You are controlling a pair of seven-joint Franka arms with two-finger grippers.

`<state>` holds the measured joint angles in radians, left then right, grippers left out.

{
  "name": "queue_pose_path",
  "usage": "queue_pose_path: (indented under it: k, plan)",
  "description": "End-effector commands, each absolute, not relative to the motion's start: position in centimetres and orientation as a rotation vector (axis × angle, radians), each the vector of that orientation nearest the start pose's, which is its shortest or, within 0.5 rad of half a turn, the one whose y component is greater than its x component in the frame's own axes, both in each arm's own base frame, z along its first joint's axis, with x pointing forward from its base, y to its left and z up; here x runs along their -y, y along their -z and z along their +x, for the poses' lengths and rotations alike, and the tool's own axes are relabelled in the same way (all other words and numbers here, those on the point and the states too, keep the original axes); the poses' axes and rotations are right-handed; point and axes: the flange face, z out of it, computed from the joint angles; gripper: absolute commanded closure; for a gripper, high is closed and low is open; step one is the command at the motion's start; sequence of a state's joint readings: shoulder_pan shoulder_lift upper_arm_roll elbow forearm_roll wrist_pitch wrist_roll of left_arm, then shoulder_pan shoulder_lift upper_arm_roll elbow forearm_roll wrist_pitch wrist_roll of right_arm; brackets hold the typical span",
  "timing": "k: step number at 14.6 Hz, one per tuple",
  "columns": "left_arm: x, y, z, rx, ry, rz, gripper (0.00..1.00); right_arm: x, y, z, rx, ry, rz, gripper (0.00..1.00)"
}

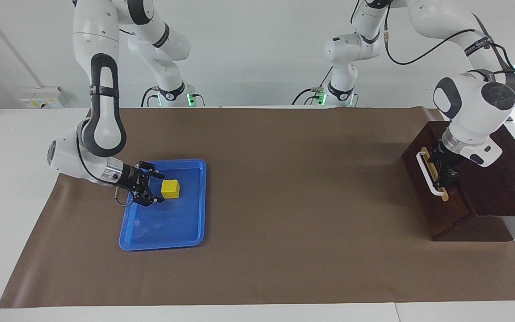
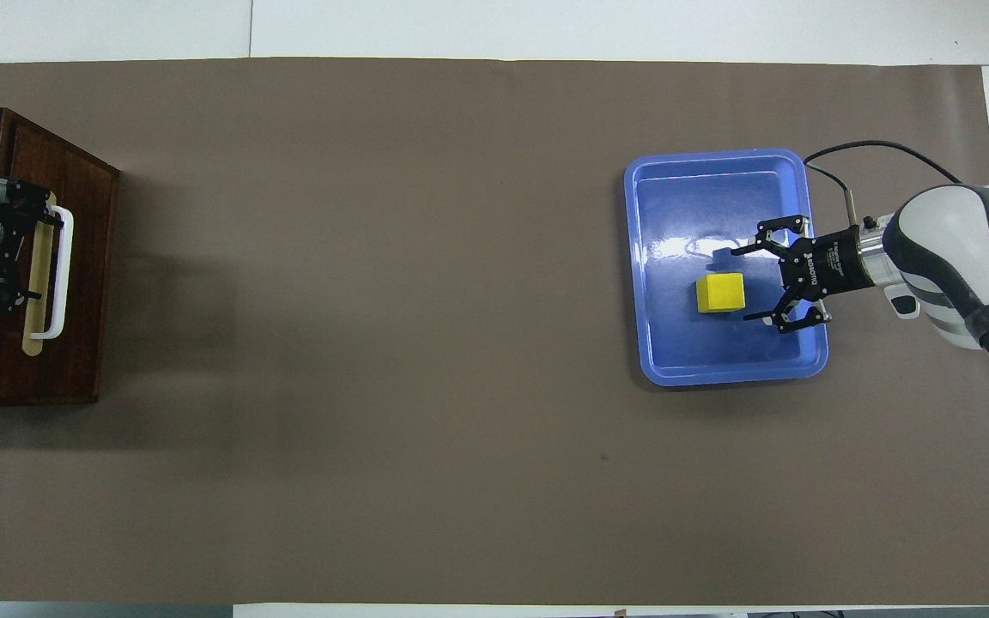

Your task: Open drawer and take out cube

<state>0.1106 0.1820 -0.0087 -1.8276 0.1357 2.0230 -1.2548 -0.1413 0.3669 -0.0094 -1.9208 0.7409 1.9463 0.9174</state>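
Resting in the blue tray (image 2: 722, 373), the cube (image 2: 720, 293) sits free just beside the released right gripper (image 2: 750, 283). Left gripper (image 1: 444, 172), fingers spread, sits at the closed drawer (image 1: 436, 203).

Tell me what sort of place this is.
Most likely a robotics lab bench: two white arms mounted at a table covered with brown paper, bare white walls, and staged props, a blue tray holding a yellow cube and a wooden drawer.

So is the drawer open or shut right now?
Shut: the drawer front sits flush with its cabinet, and no pale interior shows.
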Motion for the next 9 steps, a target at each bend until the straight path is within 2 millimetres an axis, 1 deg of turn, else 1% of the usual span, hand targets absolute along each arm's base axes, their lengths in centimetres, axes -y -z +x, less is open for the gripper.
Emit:
queue_pose_path:
  k: [1,2,3,5,6,7,8,9]
  plan:
    - [-8.0,-43.5,59.8,1.791,0.144,-2.447,0.0,3.0,-35.1,59.9,-1.724,-0.679,-1.963,0.0]
    - [-8.2,-43.5,59.8,1.789,0.144,-2.449,0.0,2.1,-37.4,59.7,-1.702,-0.63,-2.035,0.0]
    - [-8.5,-43.5,59.8,1.797,0.147,-2.444,0.0,1.2,-40.0,59.2,-1.685,-0.58,-2.094,0.0]
    - [-7.9,-43.8,60.0,1.787,0.142,-2.451,0.0,0.1,-44.2,58.5,-1.617,-0.479,-2.24,0.0]
    - [-7.5,-44.1,60.2,1.78,0.135,-2.452,0.0,-0.1,-46.4,58.3,-1.587,-0.423,-2.321,0.0]
    - [-7.3,-44.7,60.1,1.77,0.112,-2.447,0.0,-0.1,-49.0,58.0,-1.544,-0.372,-2.402,0.0]
    - [-6.8,-46.3,60.3,1.757,0.114,-2.454,0.0,-0.5,-51.6,57.5,-1.464,-0.322,-2.492,0.0]
    - [-6.6,-47.7,60.4,1.743,0.113,-2.464,0.0,-1.0,-53.5,56.8,-1.349,-0.27,-2.59,0.0]
